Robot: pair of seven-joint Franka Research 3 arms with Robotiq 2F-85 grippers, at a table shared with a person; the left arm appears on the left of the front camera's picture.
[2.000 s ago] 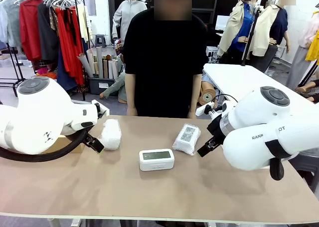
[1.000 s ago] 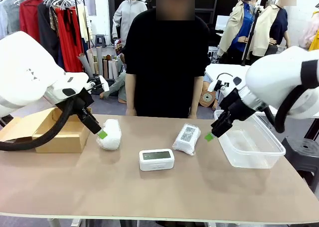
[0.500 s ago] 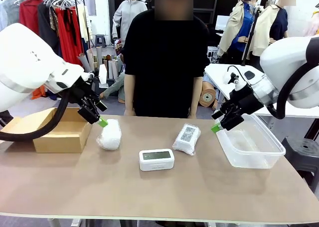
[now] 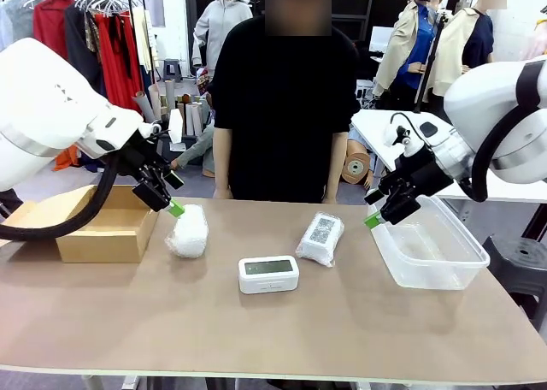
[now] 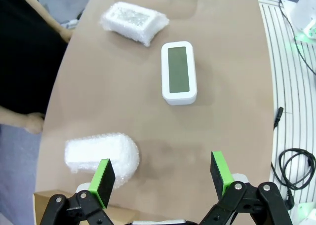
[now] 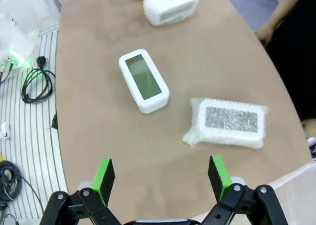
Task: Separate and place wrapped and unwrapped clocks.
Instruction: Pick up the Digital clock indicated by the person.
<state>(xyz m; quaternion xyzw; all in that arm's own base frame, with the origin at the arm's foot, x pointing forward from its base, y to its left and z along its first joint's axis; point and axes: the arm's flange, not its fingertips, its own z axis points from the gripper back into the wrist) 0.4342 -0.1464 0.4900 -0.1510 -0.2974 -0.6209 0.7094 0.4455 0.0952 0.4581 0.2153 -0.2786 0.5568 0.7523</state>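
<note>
- Front view: left pincer, jaws apart and empty, hung close by the plain wrapped bundle.
- Likewise apart, right pincer hung by the clear tub.
- On the table, the bare clock lay nearer the bundle with a screen showing through.

I can't read any text from here, just a speckled clock screen showing through one bubble-wrap bundle.

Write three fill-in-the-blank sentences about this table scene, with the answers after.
1. The bare white rounded-rectangle digital clock lies between ____ white bubble-wrap bundles.
2. The brown cardboard box stands on the robot's ____ side.
3. The left claw and the right claw both stand ____.
Missing words: two; left; open.
</note>
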